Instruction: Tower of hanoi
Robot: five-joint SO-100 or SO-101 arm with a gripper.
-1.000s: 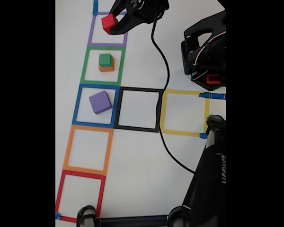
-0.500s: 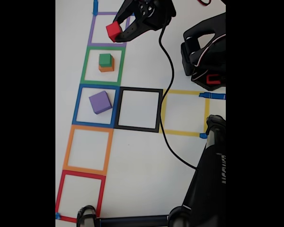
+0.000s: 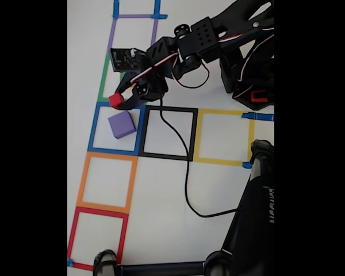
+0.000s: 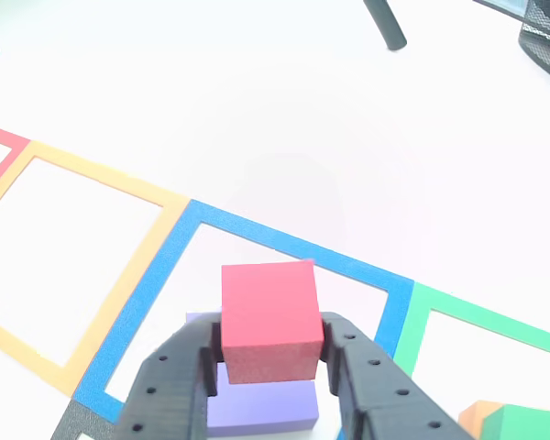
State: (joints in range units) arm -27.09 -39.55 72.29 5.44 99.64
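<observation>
In the other view, nearest to us, our gripper (image 4: pixel 270 367) is clenched on the red cube (image 4: pixel 270 319), carried just above the purple cube (image 4: pixel 261 408) inside the blue tape square (image 4: pixel 284 246). To the right, in the green tape square (image 4: pixel 477 316), the green cube (image 4: pixel 524 425) sits on the orange cube (image 4: pixel 473 414). We judge the puzzle mid-solve: red not yet released, and three cubes left to restack.

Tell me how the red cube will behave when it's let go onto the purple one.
The red cube looks rigid: no visible denting between the fingers, and flat-sided, so unlikely to roll. It seems light, held by side pressure alone. The purple cube offers a wider flat top, so it should probably sit stably if released squarely.
</observation>
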